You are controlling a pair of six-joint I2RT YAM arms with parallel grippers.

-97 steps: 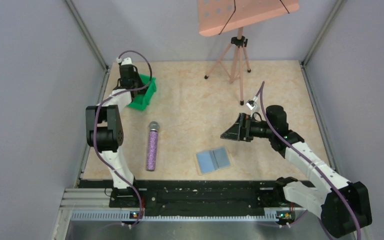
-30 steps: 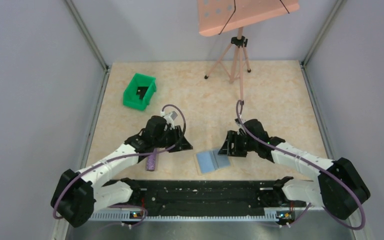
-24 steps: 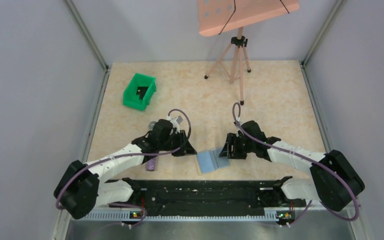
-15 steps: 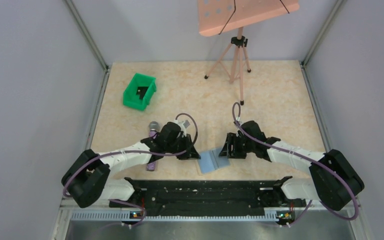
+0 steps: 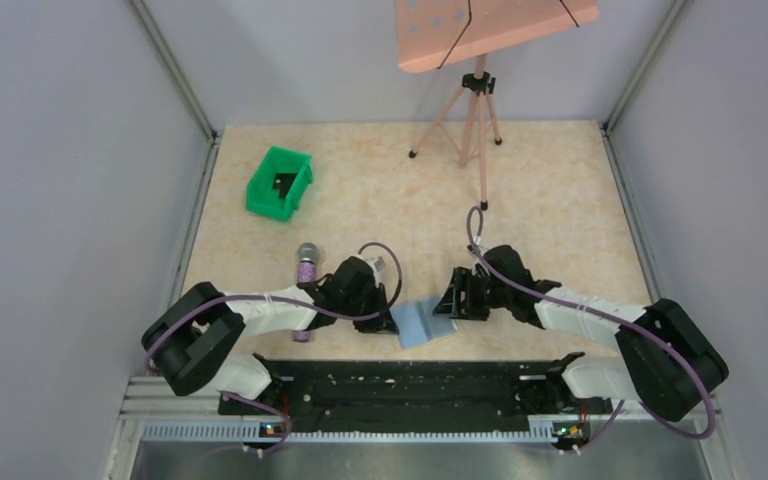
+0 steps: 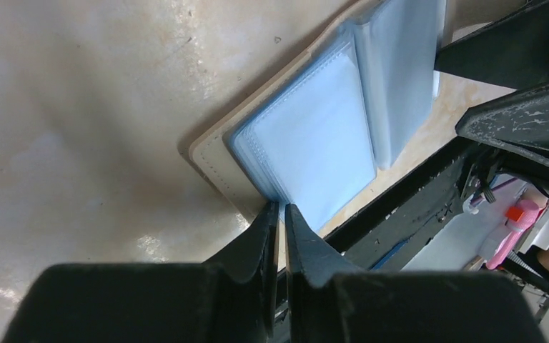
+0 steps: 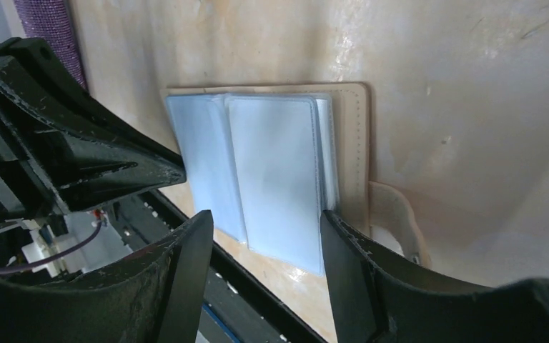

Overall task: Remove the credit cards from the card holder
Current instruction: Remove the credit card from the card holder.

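Observation:
The card holder (image 5: pixel 422 322) lies open and flat near the table's front edge, with a beige rim and light blue sleeves. In the left wrist view the card holder (image 6: pixel 314 143) has my left gripper (image 6: pixel 280 209) at the near corner of its blue sleeves, jaws pressed almost together, tips touching the sleeve edge. It sits at the holder's left edge in the top view (image 5: pixel 388 318). My right gripper (image 7: pixel 264 232) is open, low over the right half of the holder (image 7: pixel 279 171), one finger on each side; in the top view it is at the holder's right edge (image 5: pixel 450 300). No loose card shows.
A green bin (image 5: pixel 280 183) stands at the far left. A purple microphone (image 5: pixel 306 270) lies left of the holder, partly under my left arm, and shows in the right wrist view (image 7: pixel 43 28). A tripod (image 5: pixel 478 110) with a pink board stands at the back. A black rail (image 5: pixel 410 385) runs along the near edge.
My left arm has swung from the green bin across the microphone to the holder's left edge. My right gripper has come down to the holder's right side and stayed there.

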